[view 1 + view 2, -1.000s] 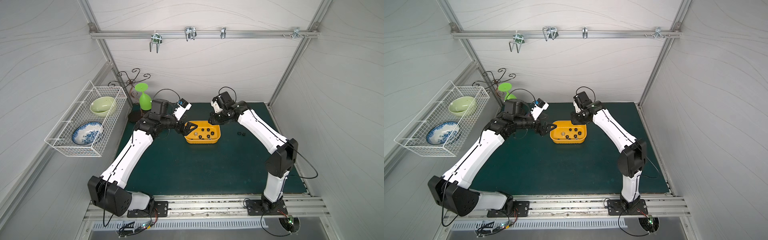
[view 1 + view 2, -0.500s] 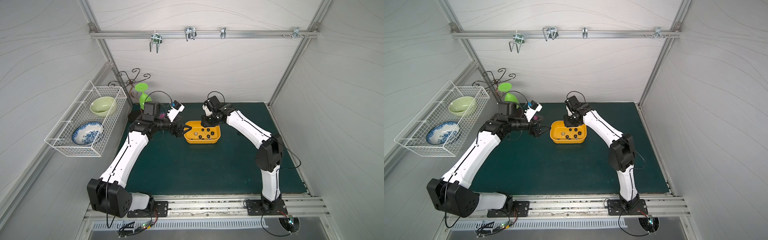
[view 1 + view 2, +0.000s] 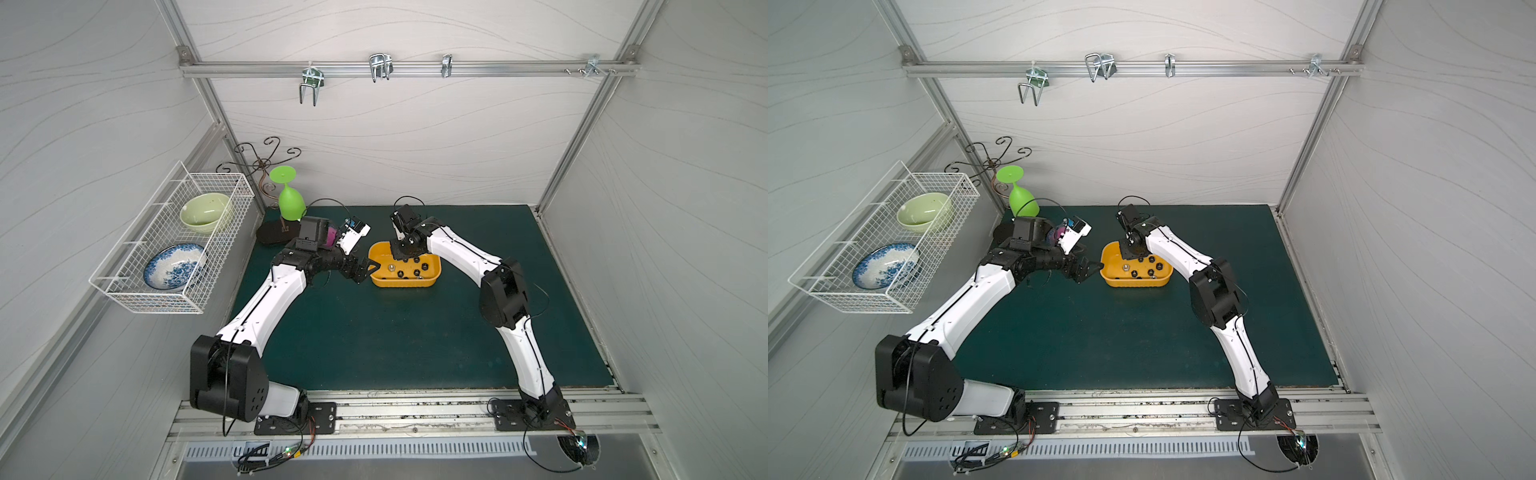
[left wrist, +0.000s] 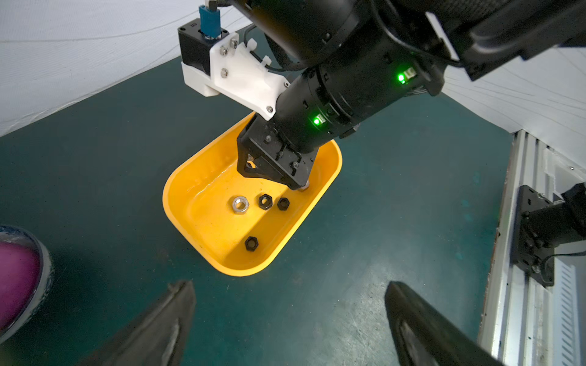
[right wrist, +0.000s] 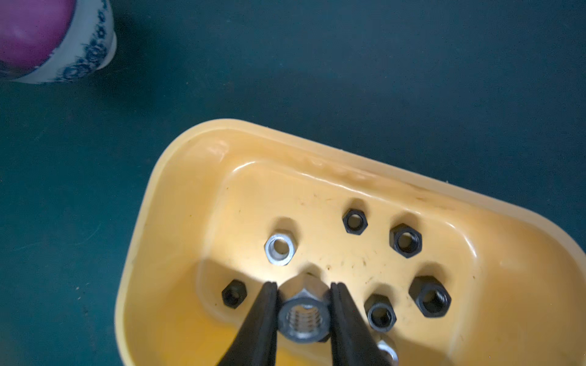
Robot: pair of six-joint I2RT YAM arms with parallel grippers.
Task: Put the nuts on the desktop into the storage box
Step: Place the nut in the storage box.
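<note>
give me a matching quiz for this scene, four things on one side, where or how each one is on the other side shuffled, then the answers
Things
1. right gripper
2. left gripper
3. storage box
4. blue-patterned dish

Place or state
A. in the white wire basket
B. jaws wide open, holding nothing
C. on the desktop, loose nuts inside
D. jaws shut on a silver nut

Pairs: 1-D, 2-B, 3-C, 4-A

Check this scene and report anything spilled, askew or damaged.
Nothing stands out. The right tool pinches a silver nut over the storage box, the other nuts lie inside it, and no spill shows on the desktop. The left tool hangs open beside the box.
</note>
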